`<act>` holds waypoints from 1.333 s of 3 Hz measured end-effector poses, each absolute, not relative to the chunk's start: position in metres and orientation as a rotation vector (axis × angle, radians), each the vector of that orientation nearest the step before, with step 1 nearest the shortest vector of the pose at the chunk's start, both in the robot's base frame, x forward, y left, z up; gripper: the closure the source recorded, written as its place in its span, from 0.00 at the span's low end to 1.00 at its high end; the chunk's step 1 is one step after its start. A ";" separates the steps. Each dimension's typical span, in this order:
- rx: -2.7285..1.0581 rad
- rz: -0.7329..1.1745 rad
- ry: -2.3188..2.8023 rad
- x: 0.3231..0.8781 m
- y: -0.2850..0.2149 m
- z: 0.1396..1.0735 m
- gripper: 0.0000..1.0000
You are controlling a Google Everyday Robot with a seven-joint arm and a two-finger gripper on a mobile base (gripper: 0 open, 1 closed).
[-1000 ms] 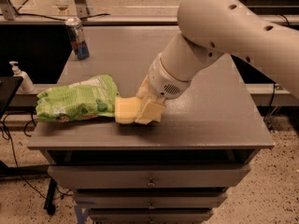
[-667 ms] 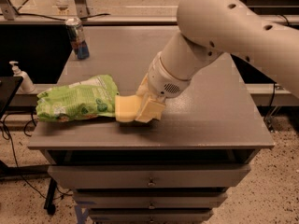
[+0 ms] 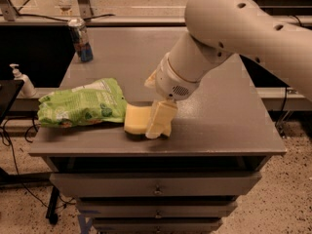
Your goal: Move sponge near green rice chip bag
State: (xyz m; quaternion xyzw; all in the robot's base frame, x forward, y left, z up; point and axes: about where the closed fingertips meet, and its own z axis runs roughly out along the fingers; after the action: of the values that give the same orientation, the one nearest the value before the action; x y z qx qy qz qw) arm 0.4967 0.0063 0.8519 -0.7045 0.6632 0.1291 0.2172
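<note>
The sponge (image 3: pixel 135 119) lies near the front edge of the grey counter (image 3: pixel 222 116), left of the middle. Its left end sits just beside the right end of the green rice chip bag (image 3: pixel 80 104) and seems to touch it. The bag lies flat on the front left part of the counter, its long side running left to right.

The gripper (image 3: pixel 158 127) is down at the sponge's right end, pointing at the counter top. Its cream fingers (image 3: pixel 161 118) are open around that end of the sponge (the near one crosses in front of it, the far one is mostly hidden behind). A dark shadow shows under the sponge, which rests on the counter.

The thick white arm (image 3: pixel 234 30) reaches in from the upper right. A blue-and-silver can (image 3: pixel 80 39) stands upright at the back left corner, well apart from the bag. A pump bottle (image 3: pixel 22 81) stands off the counter at the left, and drawers (image 3: pixel 156 185) sit below the top.
</note>
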 end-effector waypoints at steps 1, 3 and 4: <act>-1.937 0.350 1.840 0.501 -0.001 0.856 0.00; -1.853 0.348 1.850 0.534 -0.077 0.889 0.00; -1.790 0.371 1.829 0.552 -0.136 0.916 0.00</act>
State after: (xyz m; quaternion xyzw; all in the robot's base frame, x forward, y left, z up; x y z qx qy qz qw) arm 0.5519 -0.1364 0.9164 -0.6658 0.6800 0.1381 0.2743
